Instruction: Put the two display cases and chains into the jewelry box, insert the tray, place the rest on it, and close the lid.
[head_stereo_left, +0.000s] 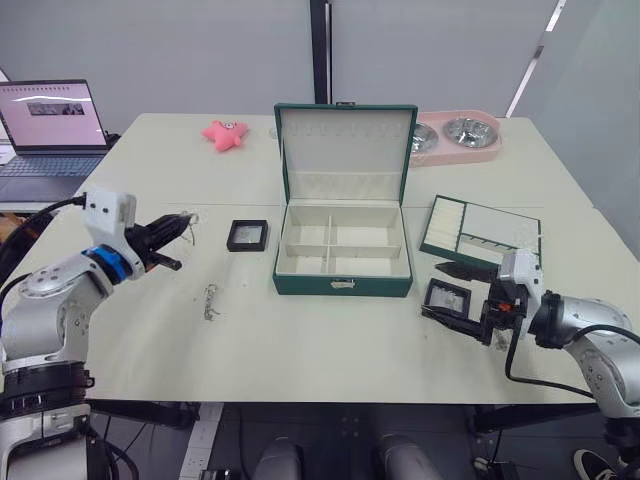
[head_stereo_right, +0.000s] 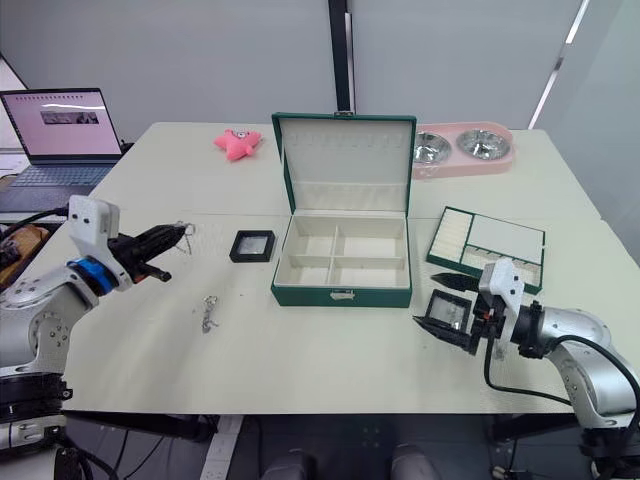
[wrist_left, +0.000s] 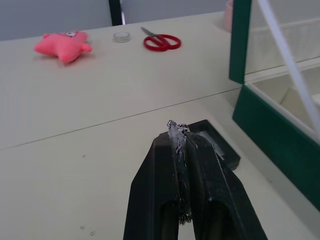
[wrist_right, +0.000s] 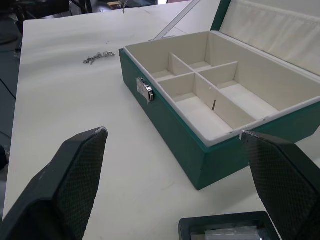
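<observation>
While the left wrist view reveals scissors (wrist_left: 162, 41), the left gripper (wrist_left: 180, 137) pinches a chain (wrist_left: 178, 134), raised left of the box (head_stereo_left: 343, 255); the right gripper (head_stereo_left: 449, 295) gapes around a case (head_stereo_left: 447, 296).

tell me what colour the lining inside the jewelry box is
Cream, inside the dark green jewelry box; clearest in the right wrist view.

A jewelry box (head_stereo_left: 342, 255) is placed at the table (head_stereo_left: 300, 345) centre, its lid (head_stereo_left: 345, 150) raised behind it. A display case (head_stereo_left: 247, 235) lies just left of it, a chain (head_stereo_left: 210, 301) nearer the front left. The tray (head_stereo_left: 481, 231) lies to the right, another display case (head_stereo_left: 447, 297) before it. A laptop (head_stereo_left: 50, 135) sits far left; a plush toy (head_stereo_left: 225, 134) and twin bowls (head_stereo_left: 457, 137) are behind.
</observation>
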